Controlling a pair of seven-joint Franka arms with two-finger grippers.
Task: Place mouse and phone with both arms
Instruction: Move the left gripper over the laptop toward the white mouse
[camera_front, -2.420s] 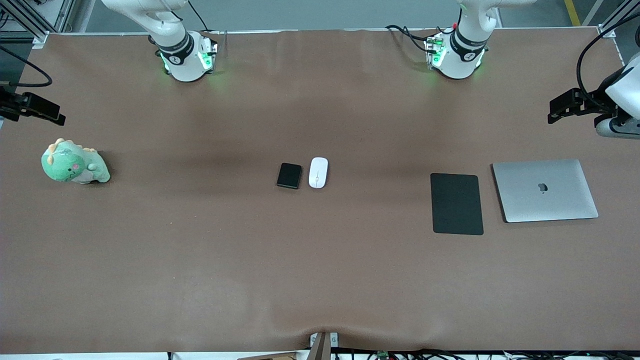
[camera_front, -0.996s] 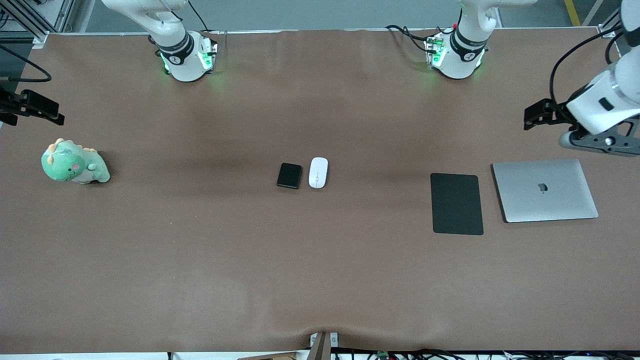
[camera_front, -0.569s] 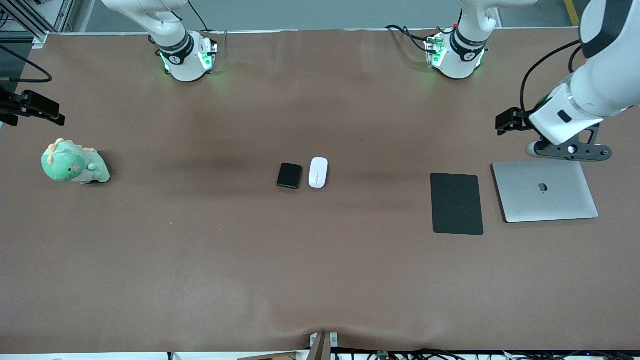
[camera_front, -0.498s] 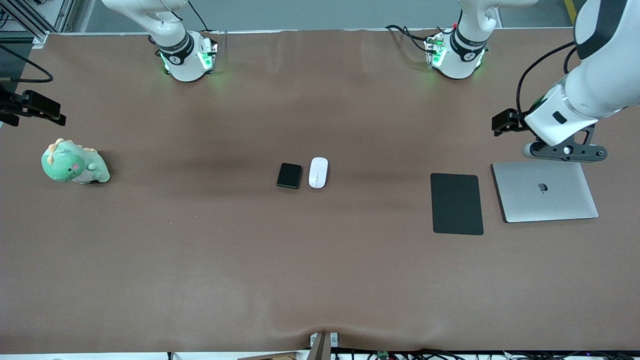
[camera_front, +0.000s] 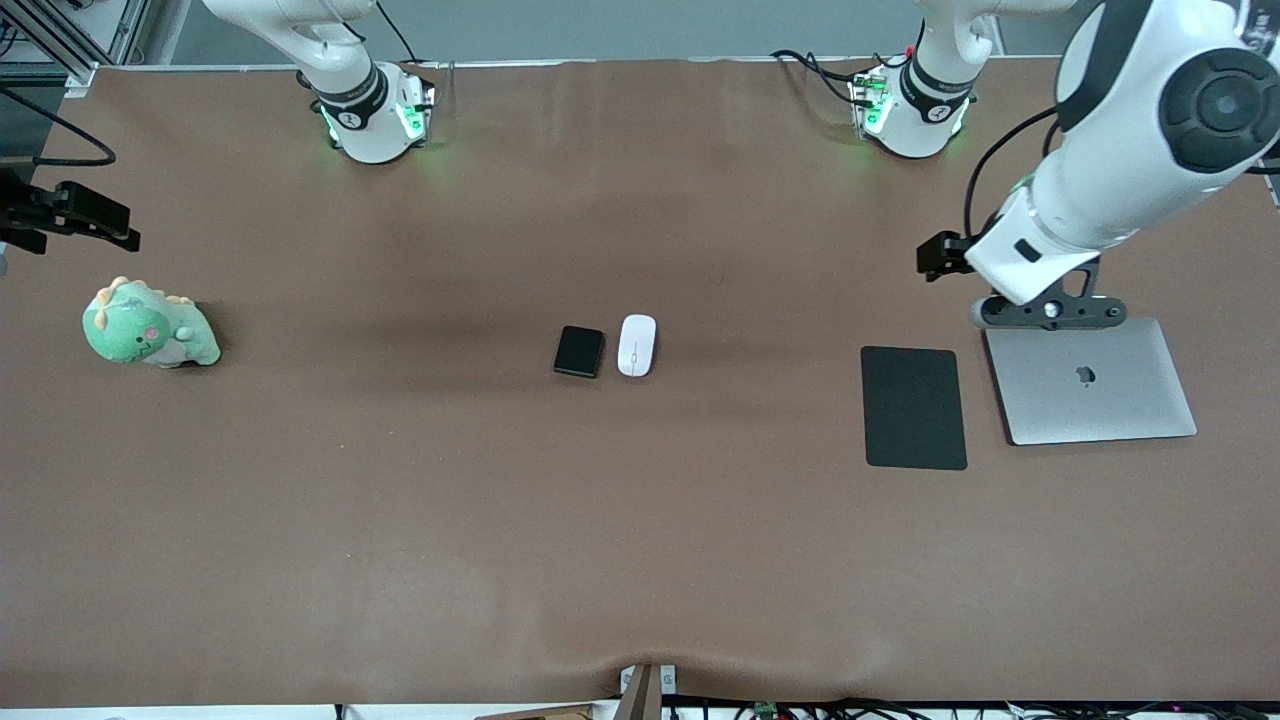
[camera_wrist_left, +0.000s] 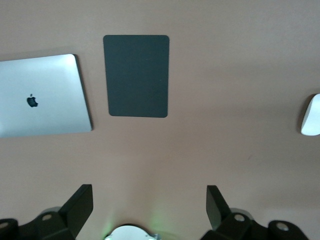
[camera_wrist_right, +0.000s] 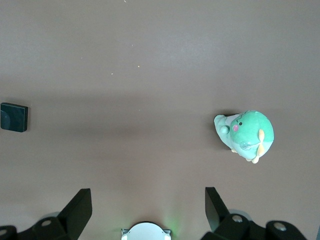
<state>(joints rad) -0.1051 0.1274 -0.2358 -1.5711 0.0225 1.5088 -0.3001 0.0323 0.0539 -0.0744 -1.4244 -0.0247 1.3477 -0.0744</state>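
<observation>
The white oval mouse (camera_front: 637, 345) and the small black phone (camera_front: 579, 351) lie side by side at the middle of the table, the phone toward the right arm's end. The mouse's edge shows in the left wrist view (camera_wrist_left: 311, 115). The phone shows in the right wrist view (camera_wrist_right: 14, 116). My left gripper (camera_front: 938, 257) (camera_wrist_left: 149, 189) is open and empty, up in the air over the table by the mat and laptop. My right gripper (camera_front: 105, 222) (camera_wrist_right: 147, 191) is open and empty, high over the right arm's end of the table.
A large flat black mat (camera_front: 914, 407) (camera_wrist_left: 137, 75) and a closed silver laptop (camera_front: 1090, 380) (camera_wrist_left: 42, 95) lie toward the left arm's end. A green plush dinosaur (camera_front: 148, 328) (camera_wrist_right: 245, 135) sits toward the right arm's end. The table is covered in brown cloth (camera_front: 640, 550).
My left arm has swung in from the left arm's end of the table toward the middle, and its hand now hangs by the laptop and mat. The right gripper has barely shifted. Mouse and phone have not moved.
</observation>
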